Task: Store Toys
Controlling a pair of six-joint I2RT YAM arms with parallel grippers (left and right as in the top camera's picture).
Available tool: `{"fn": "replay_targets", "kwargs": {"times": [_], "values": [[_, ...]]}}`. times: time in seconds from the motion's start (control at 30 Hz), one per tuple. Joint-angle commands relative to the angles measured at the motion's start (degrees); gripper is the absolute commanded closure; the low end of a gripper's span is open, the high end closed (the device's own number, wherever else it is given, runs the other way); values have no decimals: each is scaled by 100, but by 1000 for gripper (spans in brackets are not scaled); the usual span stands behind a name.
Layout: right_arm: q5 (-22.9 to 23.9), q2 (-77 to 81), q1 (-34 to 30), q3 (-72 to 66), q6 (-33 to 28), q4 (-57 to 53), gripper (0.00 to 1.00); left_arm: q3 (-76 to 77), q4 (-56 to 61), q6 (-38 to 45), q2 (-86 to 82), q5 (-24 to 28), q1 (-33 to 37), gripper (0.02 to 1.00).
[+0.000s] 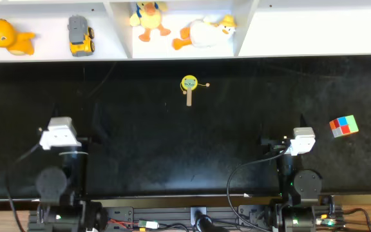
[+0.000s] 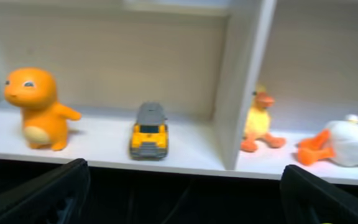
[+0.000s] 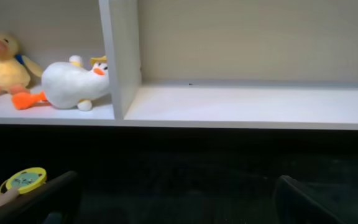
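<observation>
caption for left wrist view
Open left gripper facing white shelf: orange dinosaur figure, yellow toy truck, yellow plush duck, white plush duck.

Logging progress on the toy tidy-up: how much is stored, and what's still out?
Done: the orange figure, yellow truck, yellow duck and white duck sit on the white shelf. In hand: nothing; the left gripper and right gripper are both open. Left: the small rattle and the colour cube lie on the black table.

The shelf (image 3: 241, 102) looks like smooth, matt white board. The surface (image 1: 140, 142) is matt black. The duck (image 1: 149, 19) and goose (image 1: 205, 32) are soft plush cloth. The orange figure (image 2: 36, 109) and truck (image 2: 149, 130) look like smooth plastic. The rattle (image 1: 189, 87) has a bare wooden handle. The cube (image 1: 343, 125) looks like smooth plastic.
</observation>
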Motion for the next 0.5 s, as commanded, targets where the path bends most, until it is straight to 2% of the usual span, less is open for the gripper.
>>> {"fn": "replay_targets", "kwargs": {"times": [0.03, 0.27, 0.5], "values": [[-35, -52, 24, -76, 26, 24, 7, -433, 92, 63, -374, -411, -173, 20], [-35, -52, 24, -76, 26, 26, 7, -968, -195, 63, -1132, -426, -144, 20], [-35, -52, 24, -76, 26, 24, 5, -955, -1370, 63, -1458, -632, 42, 20]]}}
